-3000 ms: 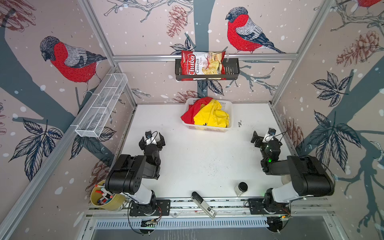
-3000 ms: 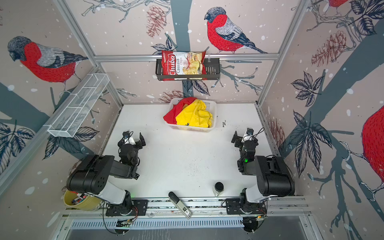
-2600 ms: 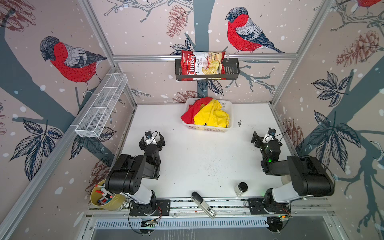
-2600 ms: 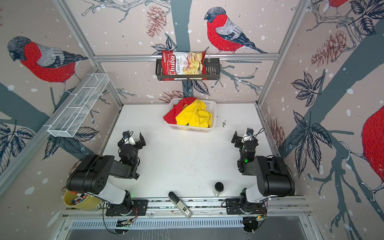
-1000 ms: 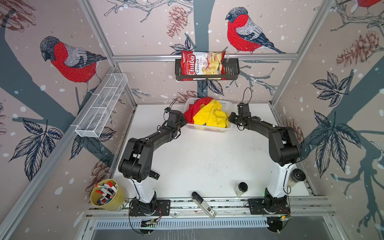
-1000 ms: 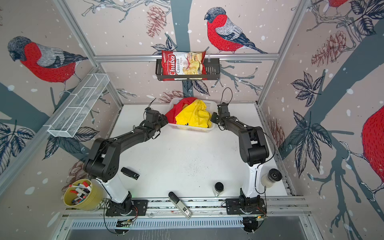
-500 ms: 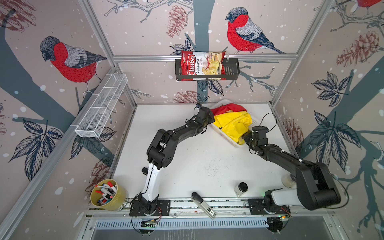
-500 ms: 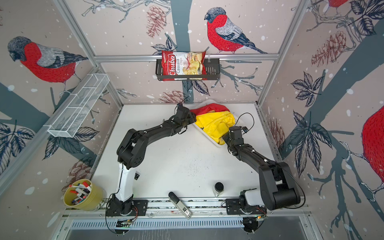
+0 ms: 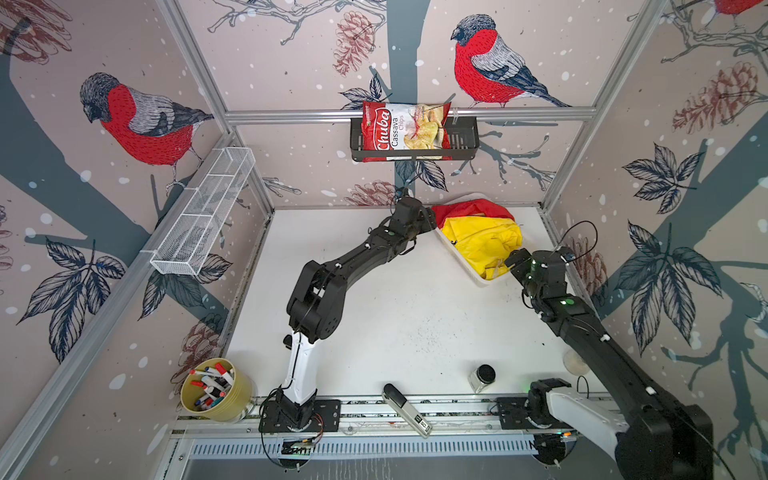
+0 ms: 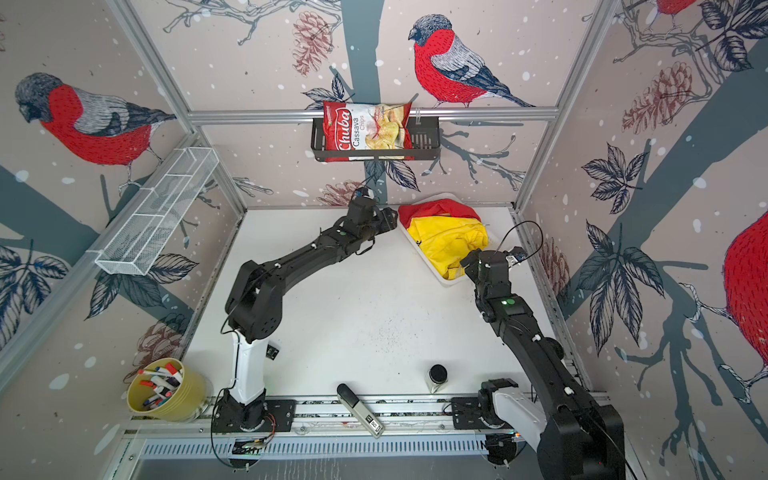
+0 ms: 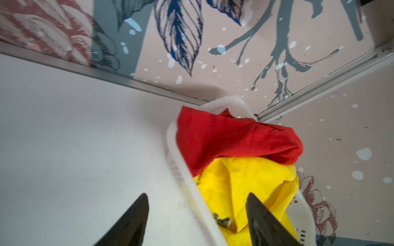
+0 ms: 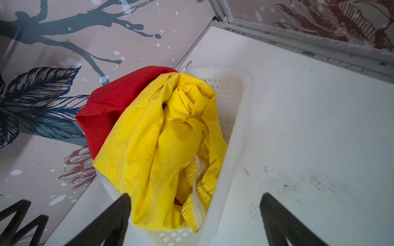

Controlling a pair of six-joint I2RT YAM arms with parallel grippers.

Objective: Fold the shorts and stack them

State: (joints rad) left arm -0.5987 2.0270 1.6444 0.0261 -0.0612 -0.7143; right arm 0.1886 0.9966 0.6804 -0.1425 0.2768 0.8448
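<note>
The shorts lie bunched in a white basket that sits slantwise at the back right of the table. The yellow pair is on top. The red pair spills over the far end. My left gripper is open at the far left corner, astride the basket's side wall. My right gripper is open at the near end, one finger by the yellow fabric, the other over the table; it holds nothing.
A red chips bag sits in a black shelf on the back wall. A white wire shelf hangs on the left wall. At the front are a yellow marker cup, a small black-lidded jar and a black-and-white device.
Both arms reached out from the front to the basket's ends. The basket swung from back centre to back right and now lies slantwise. The right gripper has opened and let go.
</note>
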